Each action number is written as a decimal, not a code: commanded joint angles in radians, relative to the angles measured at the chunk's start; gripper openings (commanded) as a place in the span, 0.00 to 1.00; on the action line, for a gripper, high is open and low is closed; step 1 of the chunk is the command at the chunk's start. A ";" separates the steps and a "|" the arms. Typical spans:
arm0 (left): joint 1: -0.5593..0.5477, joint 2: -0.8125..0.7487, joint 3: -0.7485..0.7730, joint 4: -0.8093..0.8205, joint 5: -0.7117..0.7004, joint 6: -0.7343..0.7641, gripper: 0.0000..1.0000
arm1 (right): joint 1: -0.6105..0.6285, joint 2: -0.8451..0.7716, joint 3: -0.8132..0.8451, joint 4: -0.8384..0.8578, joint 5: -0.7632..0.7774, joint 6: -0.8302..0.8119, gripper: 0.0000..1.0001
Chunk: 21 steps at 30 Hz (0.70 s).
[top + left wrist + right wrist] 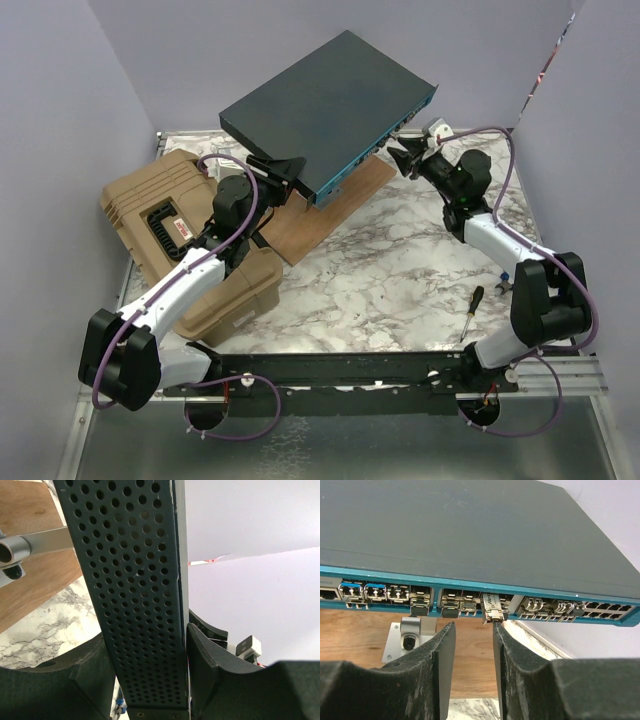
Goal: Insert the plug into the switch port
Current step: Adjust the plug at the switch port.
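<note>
Nearest us, our left gripper (147,640) is clamped on the perforated side wall of the switch (135,570), a finger on each face, holding it tilted above the marble table (400,270). Our right gripper (473,630) stands released, fingers parted with nothing between them. Just ahead of its fingertips, slightly right of the gap, the plug (492,609) sits pushed into the teal front face, its metal end sticking out; whether it touches the right-hand finger we cannot tell. Beyond and below lies a wooden board (360,635).

Marble table (400,270): tan case (140,205), wooden board (320,222), screwdriver (471,311).
</note>
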 commanded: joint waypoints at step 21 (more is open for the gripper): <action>-0.016 -0.041 0.025 -0.030 0.001 0.059 0.00 | 0.056 0.033 0.042 0.081 0.314 -0.072 0.25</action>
